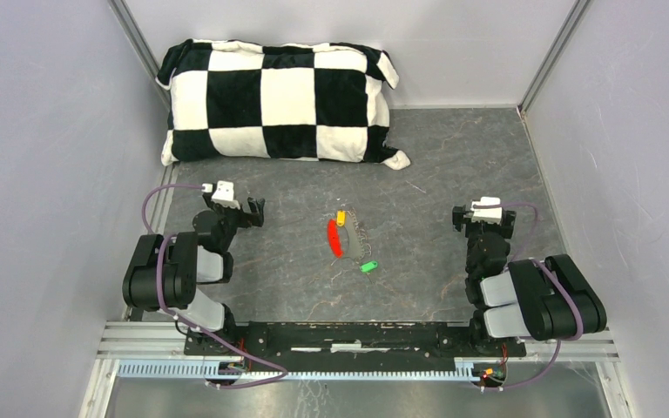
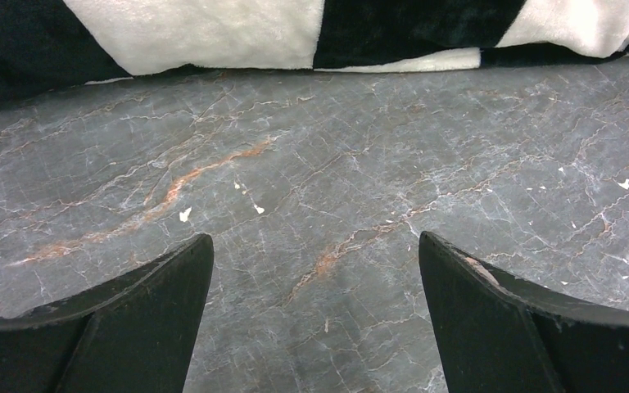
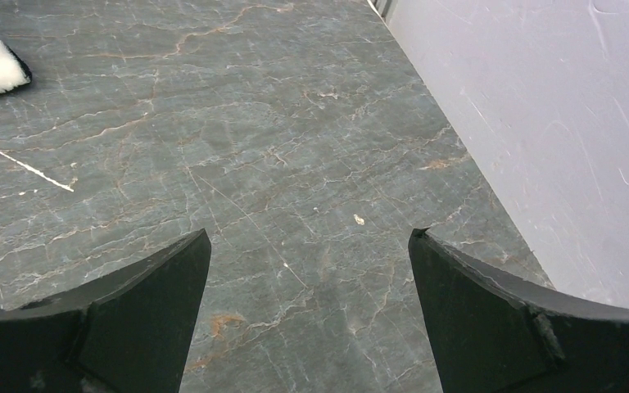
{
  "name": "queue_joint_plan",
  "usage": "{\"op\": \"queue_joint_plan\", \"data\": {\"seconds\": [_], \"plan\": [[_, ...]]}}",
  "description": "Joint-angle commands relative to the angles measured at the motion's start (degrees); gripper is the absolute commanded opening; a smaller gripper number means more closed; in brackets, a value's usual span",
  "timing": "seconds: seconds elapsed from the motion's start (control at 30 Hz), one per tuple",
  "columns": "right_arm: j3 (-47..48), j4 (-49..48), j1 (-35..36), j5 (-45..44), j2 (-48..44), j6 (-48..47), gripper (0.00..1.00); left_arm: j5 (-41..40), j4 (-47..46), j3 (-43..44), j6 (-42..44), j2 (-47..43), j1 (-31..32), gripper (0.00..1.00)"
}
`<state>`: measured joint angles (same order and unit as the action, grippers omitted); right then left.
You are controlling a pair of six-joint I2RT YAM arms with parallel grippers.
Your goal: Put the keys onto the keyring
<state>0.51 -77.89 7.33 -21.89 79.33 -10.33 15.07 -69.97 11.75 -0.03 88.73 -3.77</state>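
Opening step, nothing grasped: both end effectors are wide open and well apart from the keyring.

On the grey marbled surface [image 1: 453,157], in front of a black-and-white checked pillow [image 1: 277,103], the left end effector [image 2: 314,239] and right end effector [image 3: 309,233] hang with jaws spread and only bare stone between them. The keyring [image 1: 359,233] lies midway between the arms as a broad, flat grey curved band with small wire rings along its right edge and a long red tag [image 1: 334,237] along its left side. The yellow key [image 1: 341,217] lies at the tag's far end and the green key [image 1: 368,266] by the band's near end; whether either is threaded cannot be told. The next move likely calls for one arm to pin the band while the other makes a fine pinch on a tiny key.
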Motion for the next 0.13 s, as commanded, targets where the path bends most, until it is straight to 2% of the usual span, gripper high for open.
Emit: {"op": "queue_joint_plan", "data": {"seconds": [0.0,0.1], "plan": [[-4.9,-1.6,-0.3,0.7,-0.8,0.5,0.98,-1.3,-0.6,1.3,0.5,0.2,0.3,1.00],[-4.9,-1.6,-0.2,0.7,-0.8,0.5,0.98,-1.5,-1.2,0.6,0.5,-0.4,0.4,1.00]]}}
